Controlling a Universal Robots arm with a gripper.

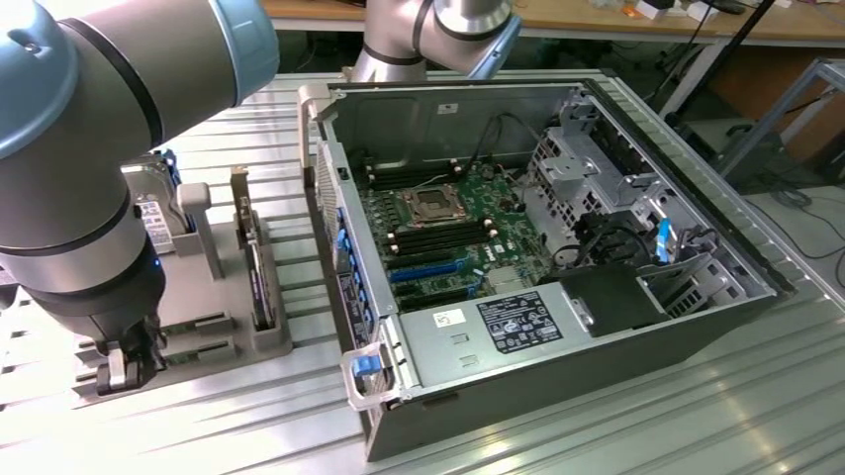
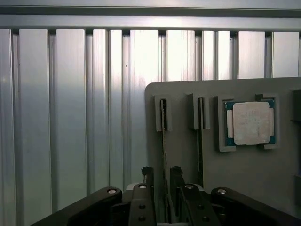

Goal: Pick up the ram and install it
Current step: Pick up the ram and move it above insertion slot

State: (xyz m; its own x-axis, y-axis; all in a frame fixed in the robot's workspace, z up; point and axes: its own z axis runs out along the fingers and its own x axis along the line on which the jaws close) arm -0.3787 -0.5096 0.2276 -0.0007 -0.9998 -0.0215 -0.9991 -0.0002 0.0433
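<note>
Ram (image 2: 163,123) stood on edge in a slot of the grey tray (image 2: 188,162), straddled by the gripper (image 2: 162,171), fingers (image 2: 147,176) set narrowly apart, gaps seen either side, CPU (image 2: 250,123) seated on the same tray

The ram (image 2: 164,141) stands on the tray (image 2: 244,188), between the fingers (image 2: 147,188).

I see a ribbed metal tabletop (image 1: 634,416) catching pale light in long stripes. A wooden bench (image 1: 620,25) runs along the back, and grey floor (image 1: 812,237) shows at the exterior view's right.
</note>
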